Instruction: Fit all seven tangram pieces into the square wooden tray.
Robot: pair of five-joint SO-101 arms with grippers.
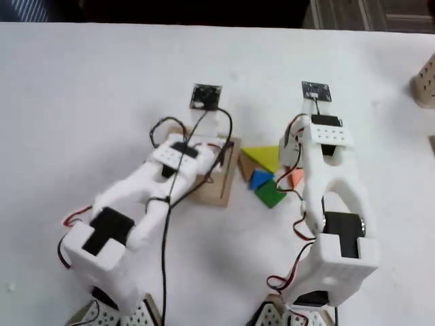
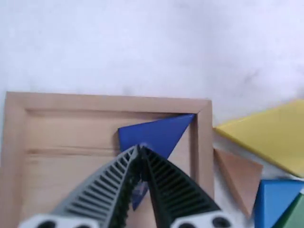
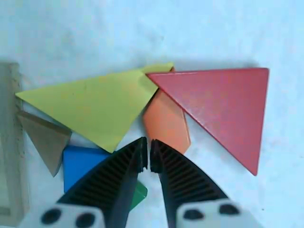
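The square wooden tray [image 2: 109, 100] holds a dark blue triangle [image 2: 159, 133] tucked into one corner. My left gripper [image 2: 140, 151] is shut, its tips resting over that triangle. Beside the tray lie a yellow triangle [image 3: 95, 107], a red triangle [image 3: 223, 104], an orange piece [image 3: 166, 123], a small brown triangle [image 3: 45, 137], a light blue piece [image 3: 80, 164] and a green piece [image 3: 138, 192]. My right gripper [image 3: 147, 148] is shut with nothing in it, just over the orange piece's edge. In the high view the tray [image 1: 221, 193] is mostly hidden under the left arm.
White tabletop all round, with open room at the far side and to the left. The loose pieces cluster between the two arms, yellow triangle [image 1: 264, 156] farthest back. A pegged wooden block [image 1: 425, 85] stands at the right edge.
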